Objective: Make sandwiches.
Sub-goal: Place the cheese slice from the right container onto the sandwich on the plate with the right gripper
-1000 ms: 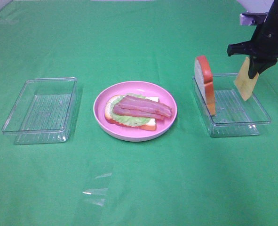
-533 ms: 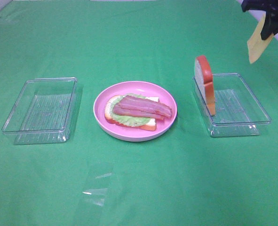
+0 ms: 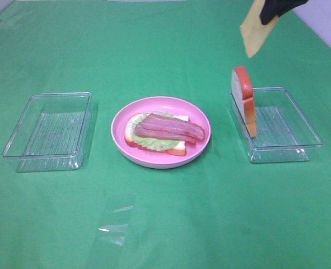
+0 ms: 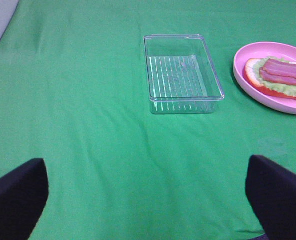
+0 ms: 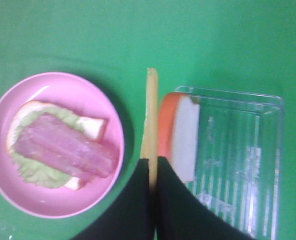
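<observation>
On the pink plate (image 3: 126, 151) lies a bread slice (image 3: 131, 136) with lettuce (image 3: 151, 143) and bacon strips (image 3: 168, 128) stacked on it. A second bread slice (image 3: 244, 100) stands on edge in the right clear tray (image 3: 299, 145). My right gripper (image 3: 273, 10) is shut on the yellow cheese square (image 3: 253, 31) and holds it high above the table, behind the tray. In the right wrist view the cheese (image 5: 150, 115) hangs edge-on between the fingers (image 5: 132, 200), above the gap between plate (image 5: 77, 87) and tray. My left gripper (image 4: 148, 192) is open and empty.
An empty clear tray (image 3: 28, 151) stands left of the plate and also shows in the left wrist view (image 4: 215, 95). A green cloth covers the table. A scrap of clear film (image 3: 113, 228) lies near the front edge.
My right gripper has lifted the cheese out of the right tray, carried it up and then leftward toward the plate. The left arm has not moved.
</observation>
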Robot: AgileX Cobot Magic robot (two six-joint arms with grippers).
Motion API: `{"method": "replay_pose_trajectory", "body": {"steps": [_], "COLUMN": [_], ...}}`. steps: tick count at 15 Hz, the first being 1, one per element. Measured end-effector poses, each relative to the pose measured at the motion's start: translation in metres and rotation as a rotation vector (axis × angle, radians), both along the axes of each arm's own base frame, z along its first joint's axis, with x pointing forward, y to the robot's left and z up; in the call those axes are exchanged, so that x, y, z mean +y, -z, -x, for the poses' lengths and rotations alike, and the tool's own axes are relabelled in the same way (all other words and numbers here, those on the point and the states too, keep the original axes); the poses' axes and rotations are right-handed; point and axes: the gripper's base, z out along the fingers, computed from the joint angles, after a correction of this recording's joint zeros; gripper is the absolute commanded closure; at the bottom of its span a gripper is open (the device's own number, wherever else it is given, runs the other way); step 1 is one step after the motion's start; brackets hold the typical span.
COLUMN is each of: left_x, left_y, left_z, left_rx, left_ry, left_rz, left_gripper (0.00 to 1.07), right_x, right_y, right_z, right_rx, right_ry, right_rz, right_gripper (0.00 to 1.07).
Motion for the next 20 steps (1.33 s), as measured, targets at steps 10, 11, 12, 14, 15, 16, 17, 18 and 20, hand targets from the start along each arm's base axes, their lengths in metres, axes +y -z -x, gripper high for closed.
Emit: {"method": "replay_pose_trajectory", "body": {"steps": [10,11,12,14,15,16,17,18,20], "left_x": [0.000,0.000,0.000,0.000,0.000,0.000,0.000,0.000,0.000], "left_y": [0.000,0.000,0.000,0.000,0.000,0.000,0.000,0.000,0.000], "left_z": [0.000,0.000,0.000,0.000,0.000,0.000,0.000,0.000,0.000], "left_rx": [0.000,0.000,0.000,0.000,0.000,0.000,0.000,0.000,0.000], "left_ry": [0.000,0.000,0.000,0.000,0.000,0.000,0.000,0.000,0.000], "left_rz": [0.000,0.000,0.000,0.000,0.000,0.000,0.000,0.000,0.000], "left_gripper": [0.06,0.06,0.06,0.06,0.06,0.06,0.06,0.06,0.06], "right_x": [0.151,0.154,0.156,0.162,0.164,0.166,0.167,0.167,0.165], "right_y": [0.054,0.067,0.076,0.104,0.119,0.133,0.144,0.152,0.162], "right_z": [0.036,0.033,0.031,0.024,0.021,0.018,0.015,0.013,0.010], "right_rx": [0.068,0.096,0.116,0.171,0.195,0.214,0.219,0.218,0.211], "right_ry": [-0.327,-0.324,-0.322,-0.313,-0.309,-0.305,-0.302,-0.302,-0.309], "right_rz": [-0.066,-0.063,-0.060,-0.055,-0.044,-0.036,-0.027,-0.009,0.031], "right_gripper": [1.07,1.07,1.07,1.07,1.07,1.07,1.07,1.07,1.07]}}
